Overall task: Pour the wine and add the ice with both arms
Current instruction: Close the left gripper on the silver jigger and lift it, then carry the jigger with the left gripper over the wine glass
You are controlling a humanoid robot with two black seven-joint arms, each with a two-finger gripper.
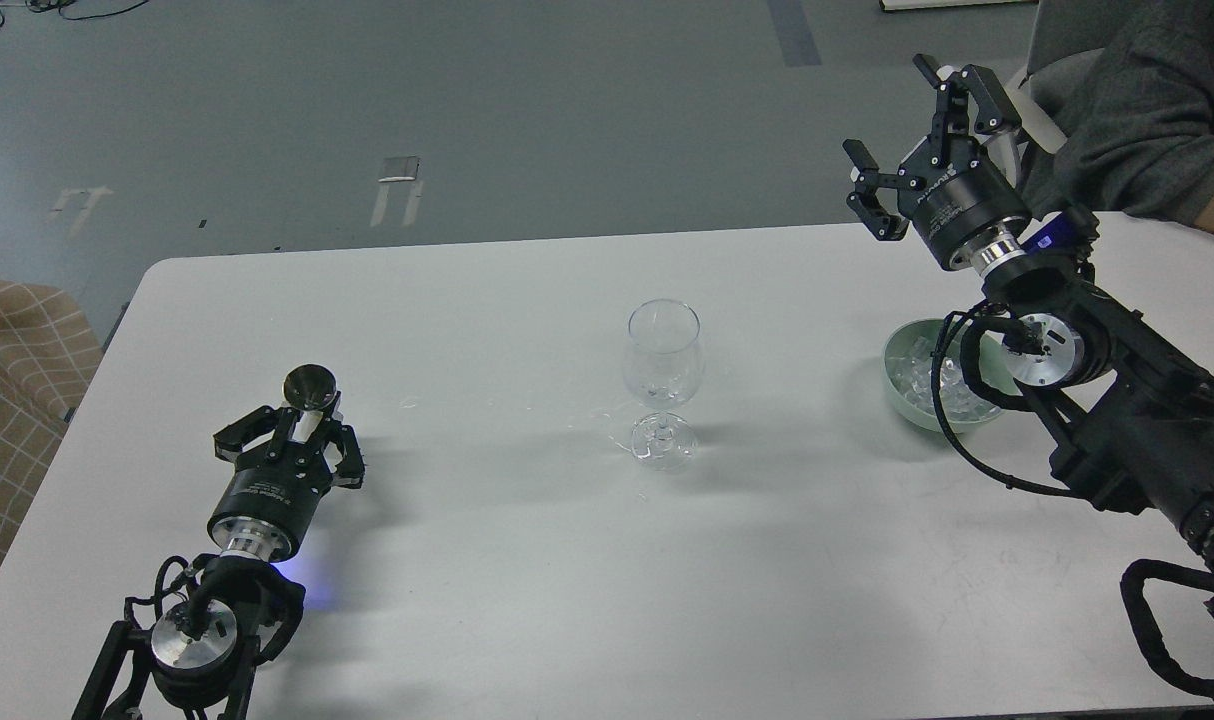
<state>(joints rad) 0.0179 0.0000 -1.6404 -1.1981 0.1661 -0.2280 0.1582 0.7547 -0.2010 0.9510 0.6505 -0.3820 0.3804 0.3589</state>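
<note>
A clear wine glass (664, 365) stands upright in the middle of the white table (527, 560); its bowl looks empty. A pale green bowl (902, 385) at the right holds clear ice cubes (917, 378), partly hidden behind my right arm. My left gripper (307, 425) lies low on the table at the front left, shut on a small shiny metal cup (309, 386) that sticks out beyond its fingertips. My right gripper (912, 135) is open and empty, raised above the table's back right edge, above and behind the bowl.
A person's grey-sleeved arm (1137, 130) rests at the table's back right corner, close to my right gripper. A checked chair (17, 360) stands off the left edge. A few clear drops or chips (597, 415) lie left of the glass's foot.
</note>
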